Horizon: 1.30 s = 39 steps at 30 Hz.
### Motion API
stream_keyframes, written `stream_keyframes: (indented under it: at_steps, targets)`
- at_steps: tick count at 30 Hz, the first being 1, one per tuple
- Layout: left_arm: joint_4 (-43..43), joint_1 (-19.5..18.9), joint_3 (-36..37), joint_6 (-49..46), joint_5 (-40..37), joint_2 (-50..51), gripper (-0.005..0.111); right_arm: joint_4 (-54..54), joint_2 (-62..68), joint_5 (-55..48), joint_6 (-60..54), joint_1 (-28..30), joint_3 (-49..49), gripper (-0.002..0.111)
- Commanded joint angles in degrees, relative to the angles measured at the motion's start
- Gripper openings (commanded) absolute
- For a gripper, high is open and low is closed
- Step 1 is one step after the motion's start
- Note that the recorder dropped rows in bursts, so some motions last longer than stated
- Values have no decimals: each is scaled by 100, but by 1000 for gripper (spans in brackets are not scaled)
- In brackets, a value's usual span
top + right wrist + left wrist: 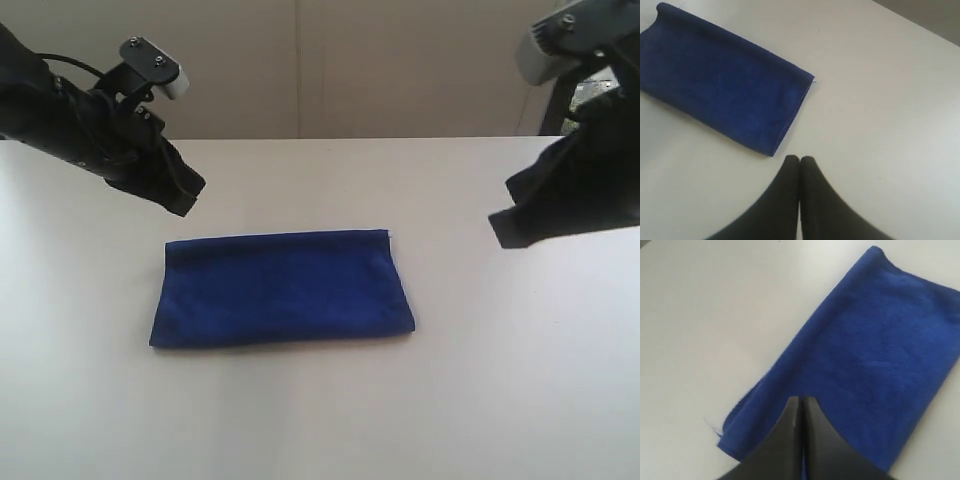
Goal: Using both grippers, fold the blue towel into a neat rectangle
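Exterior view: blue towel [280,288] lies folded flat at the middle of the tabletop [500,400], left gripper [186,198] and right gripper [503,228] hang clear either side, fingers [785,440] pressed together, empty; judged near done, and any further fold needs both opened, matched corners pinched, edges aligned.

This looks like a robotics lab or test bench. Beneath the left claw [185,195] and the right claw [505,228] lies a plain white counter [320,420]. A small grey camera [160,68] is bolted to the arm above the left claw, and a second camera [550,50] sits above the right claw. Behind both claws stands a blank beige wall [400,70], and a dark strut [557,110] rises just behind the right claw.
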<state>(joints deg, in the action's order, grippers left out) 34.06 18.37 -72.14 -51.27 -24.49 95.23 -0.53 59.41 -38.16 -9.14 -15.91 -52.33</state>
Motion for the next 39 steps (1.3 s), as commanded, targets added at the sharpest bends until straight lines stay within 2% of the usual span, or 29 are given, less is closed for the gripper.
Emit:
stream_keyframes:
  at_steps: [1,5,8,16,28,34,39]
  targets:
    - [208,-10,16,512,-785,-64,0,-70,-765,78,103,50,587,0]
    - [184,-80,29,760,-1138,-223,0,-251,-1383,361,478,50,1113,0]
    - [276,-190,219,887,-1091,-682,0,-439,-1782,686,914,50,1397,0]
    - [555,-239,1448,908,267,-3017,0,-439,-2208,1344,1325,50,2044,0]
    - [1305,-227,4088,941,1934,-6419,0,-439,-2217,1412,1389,50,2116,0]
    - [1346,-227,5277,965,1990,-6996,0,-439,-2217,1422,1389,50,2116,0]
    - [1651,-227,5573,1124,1491,-6985,0,-439,-2217,1422,1389,50,2116,0]
